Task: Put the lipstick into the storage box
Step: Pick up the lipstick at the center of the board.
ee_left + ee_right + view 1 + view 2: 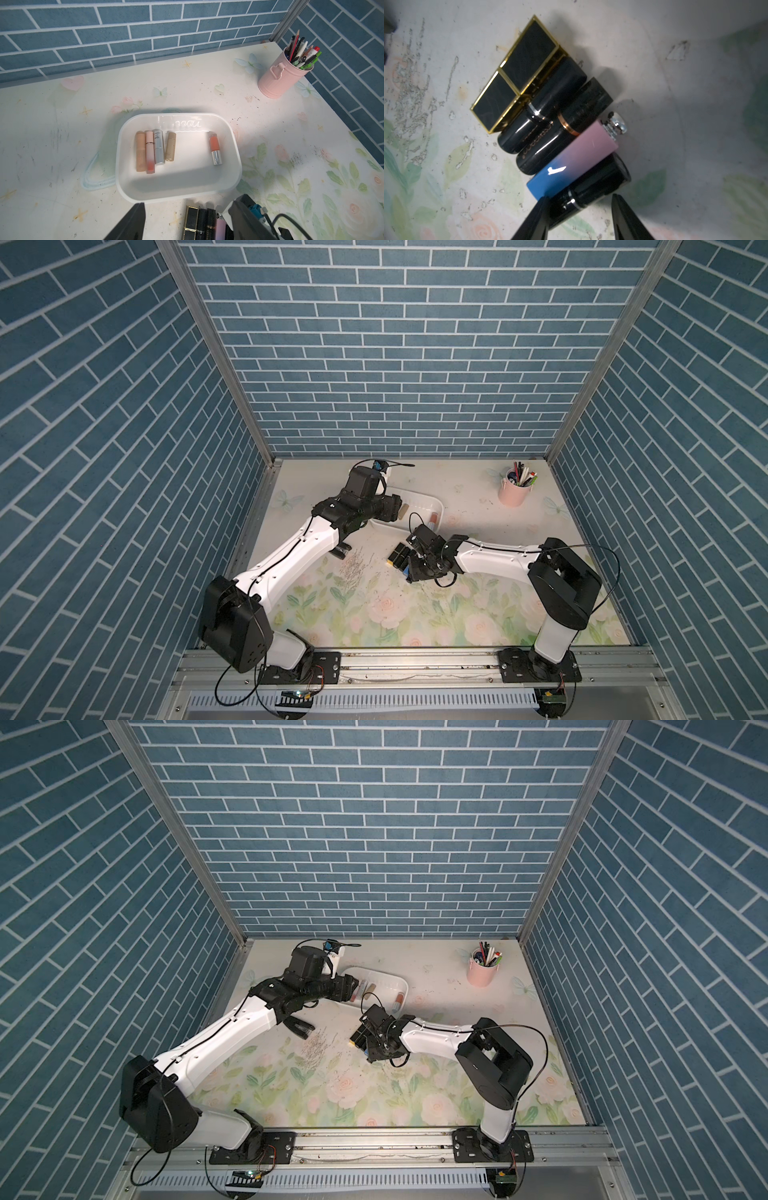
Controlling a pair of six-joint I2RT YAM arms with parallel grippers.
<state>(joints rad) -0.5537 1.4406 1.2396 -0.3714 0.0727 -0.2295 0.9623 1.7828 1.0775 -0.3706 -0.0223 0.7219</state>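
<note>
Lipstick [593,182], black, lies on the table [457,614] between your right gripper's [579,196] parted jaws, near but outside the storage box [178,196]. Your left gripper's [341,552] jaws stand apart, empty.

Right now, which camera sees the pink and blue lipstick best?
The right wrist view. There the pink and blue lipstick shows whole, end to end, lying between black tubes. The left wrist view catches only part of the lipstick at the picture's edge. In both top views it is too small and covered to make out.
</note>
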